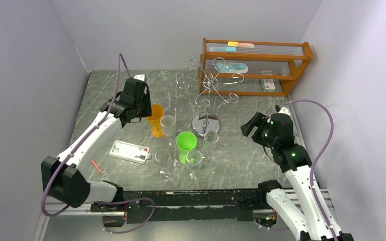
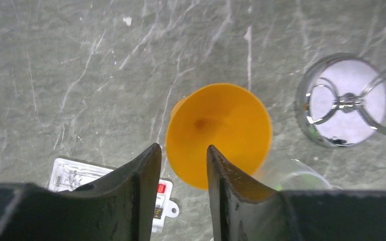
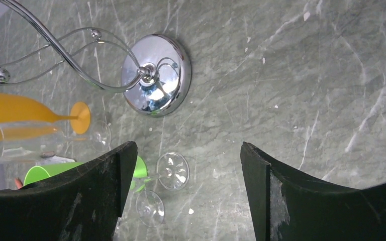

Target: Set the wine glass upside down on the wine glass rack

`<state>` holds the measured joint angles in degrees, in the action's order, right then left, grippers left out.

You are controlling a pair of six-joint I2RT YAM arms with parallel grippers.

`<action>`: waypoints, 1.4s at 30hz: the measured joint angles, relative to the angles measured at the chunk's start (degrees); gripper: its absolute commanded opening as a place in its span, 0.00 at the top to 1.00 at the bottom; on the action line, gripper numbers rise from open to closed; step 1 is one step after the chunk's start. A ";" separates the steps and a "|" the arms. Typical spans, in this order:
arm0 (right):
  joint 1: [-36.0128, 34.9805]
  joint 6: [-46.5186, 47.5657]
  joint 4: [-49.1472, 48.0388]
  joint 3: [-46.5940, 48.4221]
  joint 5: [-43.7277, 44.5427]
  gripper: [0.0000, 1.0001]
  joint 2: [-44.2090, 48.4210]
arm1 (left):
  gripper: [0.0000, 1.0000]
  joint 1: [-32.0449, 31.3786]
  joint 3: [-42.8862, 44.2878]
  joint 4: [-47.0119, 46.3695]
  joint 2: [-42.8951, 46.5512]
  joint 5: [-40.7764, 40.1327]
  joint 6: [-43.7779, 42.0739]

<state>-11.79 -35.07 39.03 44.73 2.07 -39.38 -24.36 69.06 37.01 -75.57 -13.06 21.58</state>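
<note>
Wine glass rack (image 1: 208, 95) stands upright mid-table: chrome pole w/ curled arms, its round mirror base (image 3: 156, 75) flat on the grey marbled table (image 1: 261, 165). Brown wooden shelf (image 1: 254, 43) sits behind it at the far R corner, w/ small items on its tiers. L arm reaches out to the L of the rack. R arm is bent at the R side, wrist aimed twd the rack base.

Left gripper (image 2: 181, 150): fingers only narrowly apart, nothing clamped btwn them, hanging over the upright orange goblet (image 2: 218, 133). Right gripper (image 3: 188, 148): fingers wide apart, empty, R of the rack base and apart from it.

Glassware is grouped in front of the rack, all upright on the table. Green goblet (image 1: 186, 142) is in the middle, w/ the tall clear glass (image 1: 167, 125) just beside the orange one. Wine glass by the base (image 1: 210, 139) stands just in front of the mirror disc. Near-right wine glass (image 1: 194, 160) is close against the green goblet, touching or not I can't tell. Near-left wine glass (image 1: 163, 160) stands a bit L of that.

White packet (image 1: 129, 151) lies flat L of the glasses. Red pen (image 1: 97, 166) lies beside the L arm.
</note>
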 measured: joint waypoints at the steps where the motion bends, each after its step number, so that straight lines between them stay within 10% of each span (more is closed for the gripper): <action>1: 0.00 -0.02 -0.11 -0.24 -0.07 0.21 -0.02 | 0.59 0.31 -0.57 -0.24 -0.85 0.00 0.35; 6: 0.00 -0.04 -0.76 -0.96 -0.15 0.21 0.13 | 0.68 1.36 -3.13 -0.48 -5.84 0.39 0.85; 10: 0.00 -0.04 -1.64 -1.05 -0.15 0.21 0.00 | 0.95 1.60 -3.13 -0.35 -8.24 0.20 1.25; 30: 0.00 -1.09 -4.92 11.37 7.08 0.08 -0.50 | 0.95 2.62 17.00 0.81 0.09 -7.87 -0.28; 42: 0.00 -3.76 -25.22 15.45 -4.28 0.00 2.27 | 0.95 2.80 20.87 -18.75 13.84 1.25 4.39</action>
<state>-11.79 -38.83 13.80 60.18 -2.22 -37.10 -21.56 89.93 18.26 -61.73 -11.81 25.98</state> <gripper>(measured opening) 0.997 0.067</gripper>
